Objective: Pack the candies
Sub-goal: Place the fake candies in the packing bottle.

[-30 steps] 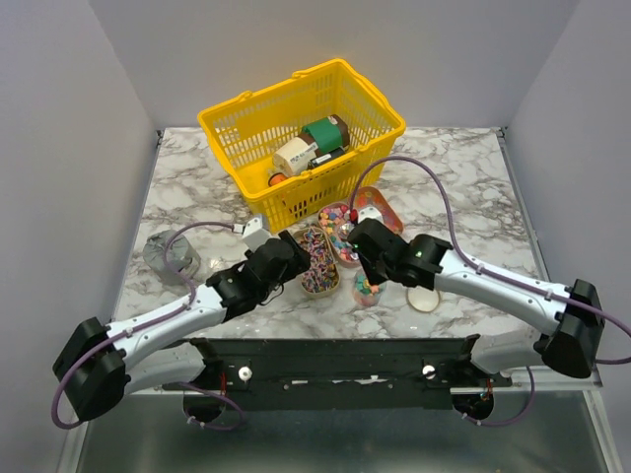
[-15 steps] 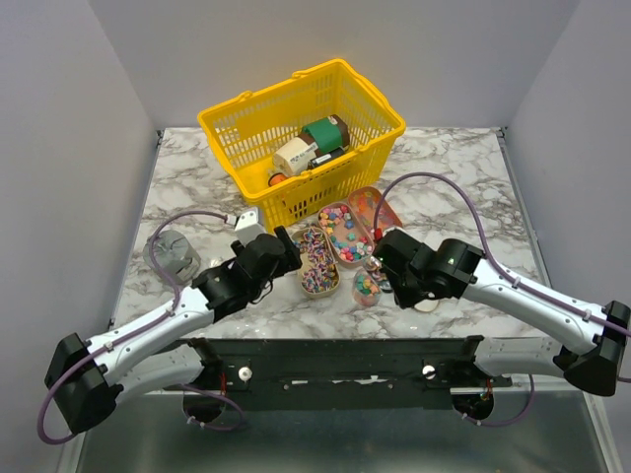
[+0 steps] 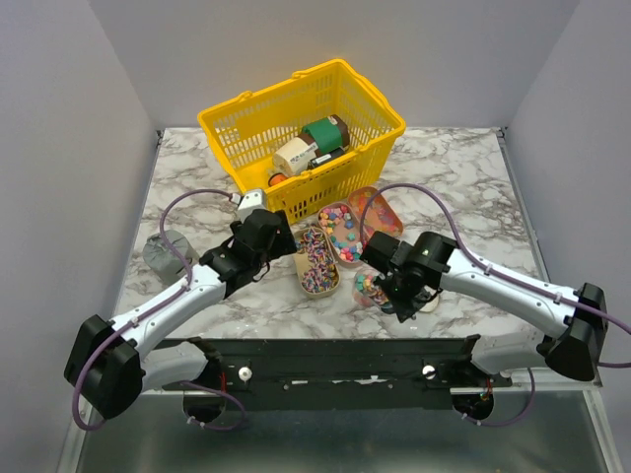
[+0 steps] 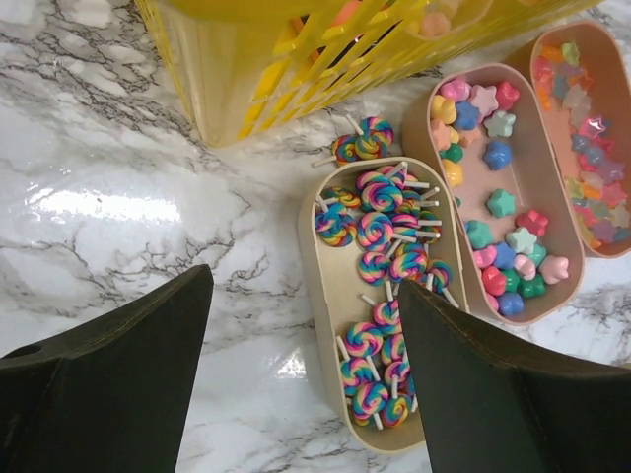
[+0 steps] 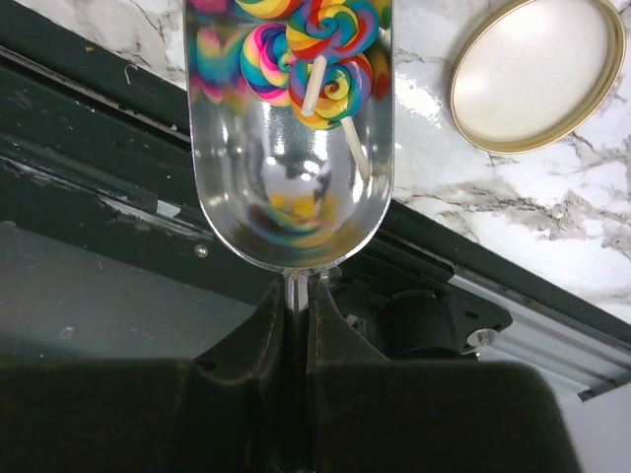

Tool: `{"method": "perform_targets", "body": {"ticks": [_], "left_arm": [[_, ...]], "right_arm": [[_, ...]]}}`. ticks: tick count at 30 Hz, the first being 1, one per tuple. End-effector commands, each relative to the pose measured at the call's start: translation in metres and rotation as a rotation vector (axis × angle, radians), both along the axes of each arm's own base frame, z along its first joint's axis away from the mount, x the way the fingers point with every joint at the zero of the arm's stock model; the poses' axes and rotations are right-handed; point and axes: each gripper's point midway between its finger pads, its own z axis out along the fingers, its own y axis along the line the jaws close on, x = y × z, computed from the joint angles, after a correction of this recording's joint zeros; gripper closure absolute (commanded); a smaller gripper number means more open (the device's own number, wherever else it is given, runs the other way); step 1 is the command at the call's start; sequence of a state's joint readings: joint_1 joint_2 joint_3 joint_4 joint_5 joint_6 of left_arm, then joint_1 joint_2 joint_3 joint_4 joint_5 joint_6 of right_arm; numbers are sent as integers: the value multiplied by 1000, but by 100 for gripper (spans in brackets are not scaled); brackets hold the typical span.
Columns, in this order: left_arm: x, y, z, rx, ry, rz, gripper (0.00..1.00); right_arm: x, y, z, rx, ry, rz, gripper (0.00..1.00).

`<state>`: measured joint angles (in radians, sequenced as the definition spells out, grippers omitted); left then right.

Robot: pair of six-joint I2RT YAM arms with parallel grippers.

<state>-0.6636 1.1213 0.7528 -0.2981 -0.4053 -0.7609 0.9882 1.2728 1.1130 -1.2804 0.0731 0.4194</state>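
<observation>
Found left claw [image 4: 306,394] released, its two dark fingers [image 4: 108,394] spread wide and holding nothing, poised over the marble counter [image 4: 118,197] beside the far end of the lollipop tray [image 4: 335,296].

Found right claw [image 5: 296,305] clenched on the thin handle of a metal scoop [image 5: 291,187]. Noted several swirl lollipops [image 5: 320,74] lying in the scoop's bowl, sticks pointing toward the handle. Placed the scoop over the counter's near edge, with a round cream lid [image 5: 537,74] lying flat on the counter just beside it.

Located the candies [image 3: 342,234] in three oblong beige trays side by side, in front of the yellow basket [image 3: 237,128]. Logged rainbow lollipops in the left tray, star and heart shapes in the middle tray [image 4: 532,158], and paler pieces in the right tray [image 4: 603,248]. Recorded a few lollipops loose on the counter, just beside the lollipop tray's far end and near the basket wall.

Observed more candies in a small container [image 3: 367,286] next to the right claw in the top view, partly hidden by the arm. Noted a grey object [image 3: 163,254] near the counter's left edge, well apart from the trays.
</observation>
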Motion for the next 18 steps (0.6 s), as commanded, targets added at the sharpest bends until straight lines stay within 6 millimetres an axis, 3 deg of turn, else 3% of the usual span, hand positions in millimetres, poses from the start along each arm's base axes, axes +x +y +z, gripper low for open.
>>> {"method": "perform_targets", "body": {"ticks": [1, 10, 18], "left_arm": [[5, -17, -2, 8, -39, -157, 13], [5, -14, -7, 33, -75, -243, 12], [2, -14, -7, 16, -87, -251, 11]], "right_arm": [[-7, 1, 8, -44, 66, 23, 99], [-3, 2, 9, -131, 117, 40, 99], [-9, -11, 7, -192, 156, 33, 99]]}}
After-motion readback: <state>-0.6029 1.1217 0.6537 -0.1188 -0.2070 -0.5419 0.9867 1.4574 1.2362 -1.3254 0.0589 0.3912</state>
